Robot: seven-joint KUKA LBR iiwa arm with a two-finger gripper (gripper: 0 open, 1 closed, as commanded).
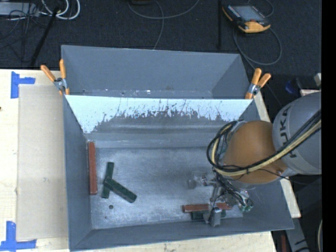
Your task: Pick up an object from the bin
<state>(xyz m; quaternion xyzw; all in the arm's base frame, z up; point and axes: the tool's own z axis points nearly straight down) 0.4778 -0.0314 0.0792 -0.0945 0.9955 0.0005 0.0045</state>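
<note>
Dark floor (173,30) with cables (67,5) behind a grey bin (157,83), hand (215,217) low in its front right corner at a short reddish-brown bar (194,208), its grip impossible to tell, long brown stick (92,168) and dark green pieces (116,187) at left

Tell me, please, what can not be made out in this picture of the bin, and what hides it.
Camera view:
1. The pincer: the orange wrist cover and cables hide most of it; whether it holds anything cannot be told.
2. The red-brown bar and dark piece at the near right of the bin: their right ends run under the pincer.
3. The dark speck beside the green bars: too small to name.
</note>
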